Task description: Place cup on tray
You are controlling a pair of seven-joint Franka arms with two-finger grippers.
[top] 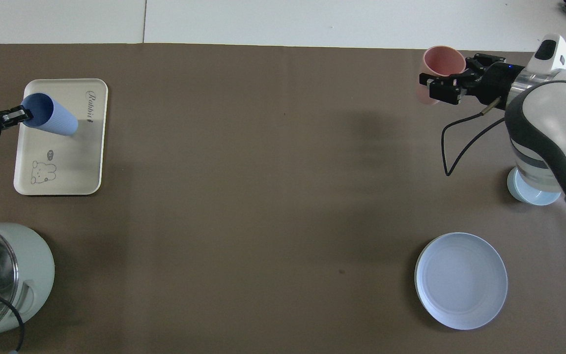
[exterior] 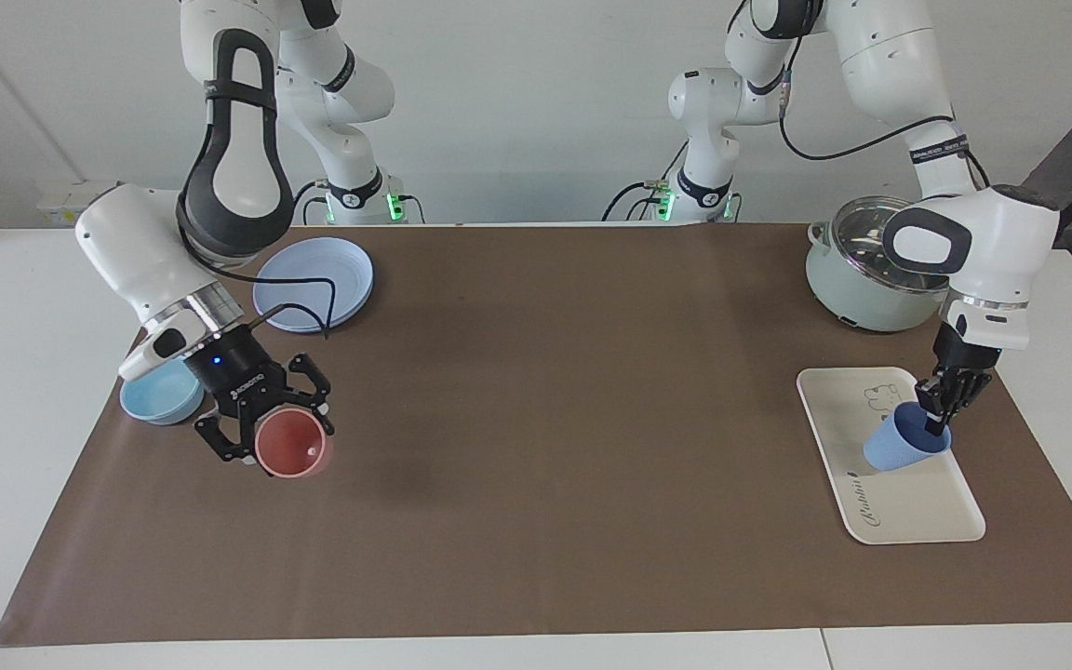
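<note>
Fingertips of our left gripper (exterior: 942, 409) pinch the rim of the cup (exterior: 904, 447), closed on its wall, one tip inside the mouth and one outside. The cup hangs tilted under this gripper, over the tray (exterior: 927, 521). Its long axis is slanted: the mouth points up toward the gripper and toward the edge of the table at the left arm's end, the base points down toward the middle of the table. In the facing view the base is very near the tray surface, but we cannot tell if it already touches. So the relation that matters is this: the tray lies directly below the cup, and the cup must become upright before we let it go, otherwise we judge it can tip over.

The left arm is the one at the tray. Our right gripper (exterior: 266, 433) is well apart, at the right arm's end of the table, closed around a pink cup (exterior: 291, 448) and holding it in the air beside the light-blue bowl (exterior: 156, 402). A blue plate (exterior: 313, 295) lies nearer to the robots than this bowl. A pot (exterior: 857, 279) with a glass lid stands nearer to the robots than the tray.
</note>
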